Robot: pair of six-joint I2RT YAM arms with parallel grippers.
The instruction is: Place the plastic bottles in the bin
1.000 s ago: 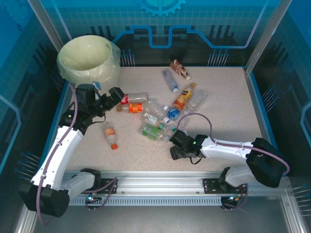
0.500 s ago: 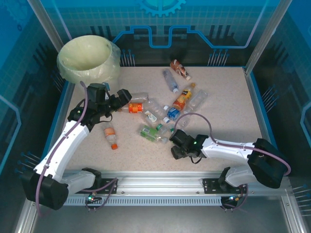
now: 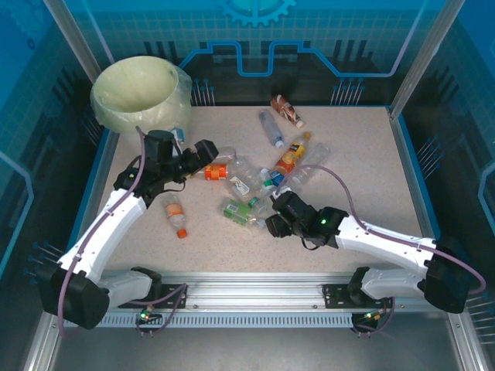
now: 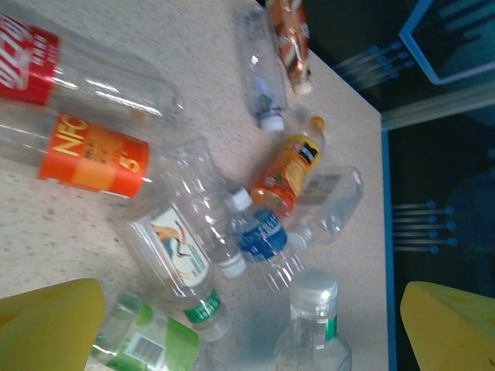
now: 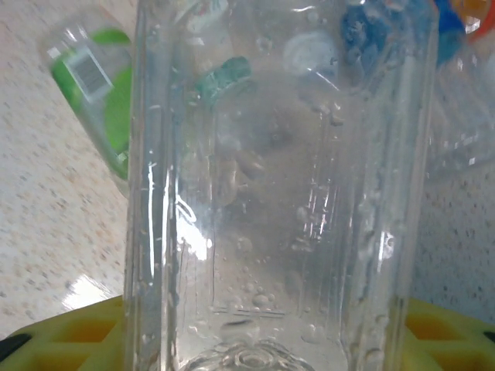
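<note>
Several plastic bottles lie in a loose heap mid-table: an orange-label one [image 3: 215,171], a green-label one [image 3: 238,210], a blue-label one [image 3: 272,179] and an orange juice one [image 3: 291,157]; a brown-label one [image 3: 286,110] lies apart near the back edge. The cream bin [image 3: 139,93] with its bag stands at the far left corner. My right gripper [image 3: 272,220] is shut on a clear bottle [image 5: 278,193] that stands up between its yellow fingers [image 5: 69,332]. The same bottle's grey cap [image 4: 313,290] shows in the left wrist view. My left gripper [image 3: 210,154] hovers open over the heap's left side, nothing between its fingers [image 4: 54,317].
One bottle with an orange cap [image 3: 175,214] lies alone left of the heap, under my left arm. A red-label bottle [image 4: 23,54] lies beside the orange-label one. Blue rails [image 3: 406,162] edge the table, and bare tabletop lies to the right.
My right gripper has closed on the clear bottle and moved up and toward the heap with it. My left gripper has moved a little to the right over the heap's left side.
</note>
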